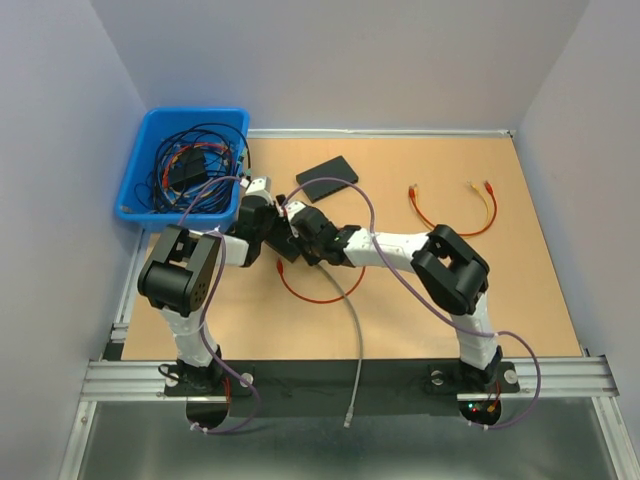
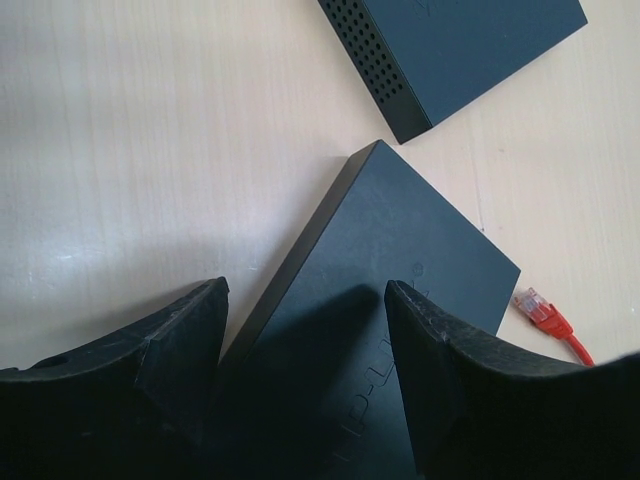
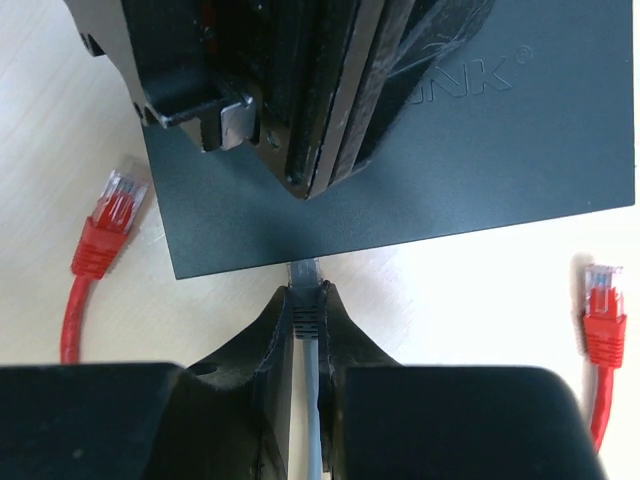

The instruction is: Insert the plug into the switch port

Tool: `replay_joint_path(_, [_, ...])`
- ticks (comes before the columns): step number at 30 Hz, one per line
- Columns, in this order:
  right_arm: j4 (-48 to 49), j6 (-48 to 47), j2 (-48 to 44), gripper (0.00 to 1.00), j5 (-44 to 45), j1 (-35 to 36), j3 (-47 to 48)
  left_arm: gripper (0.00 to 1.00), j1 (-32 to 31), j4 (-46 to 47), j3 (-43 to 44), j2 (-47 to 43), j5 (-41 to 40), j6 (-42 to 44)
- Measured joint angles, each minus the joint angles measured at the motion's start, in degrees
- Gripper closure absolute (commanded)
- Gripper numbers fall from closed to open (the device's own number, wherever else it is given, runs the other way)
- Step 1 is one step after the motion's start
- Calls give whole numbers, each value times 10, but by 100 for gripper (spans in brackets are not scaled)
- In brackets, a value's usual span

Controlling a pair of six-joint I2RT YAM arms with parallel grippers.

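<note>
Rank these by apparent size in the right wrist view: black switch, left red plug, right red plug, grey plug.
Largest: black switch.
Next: left red plug and right red plug, alike, not ranked.
Smallest: grey plug, partly hidden.

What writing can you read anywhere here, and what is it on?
"NK" with a registered mark: top of the switch, its start hidden behind the left hand.
Faint raised letters, seemingly "D-L": same switch top, left wrist view; unsure.
Nothing else readable.

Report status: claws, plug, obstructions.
Left claw open, over the switch top. Right claw shut on grey plug, its tip at the switch edge, insertion unconfirmed. Red plugs either side, not blocking.
</note>
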Motion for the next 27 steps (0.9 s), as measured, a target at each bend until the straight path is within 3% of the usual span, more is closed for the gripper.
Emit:
replay_joint_path(7, [-19, -19, 29, 100, 0, -5, 49, 27, 4, -1, 7, 5, -25, 13])
replay_joint_path(15, [-118, -36, 89, 100, -6, -15, 169, 28, 6, -13, 24, 15, -67, 21])
replay_joint_path(21, [-148, -46, 104, 99, -18, -20, 201, 28, 6, -20, 32, 19, -75, 21])
replay_joint_path(27, [-142, -55, 103, 85, -21, -20, 195, 28, 6, -20, 32, 19, -75, 21])
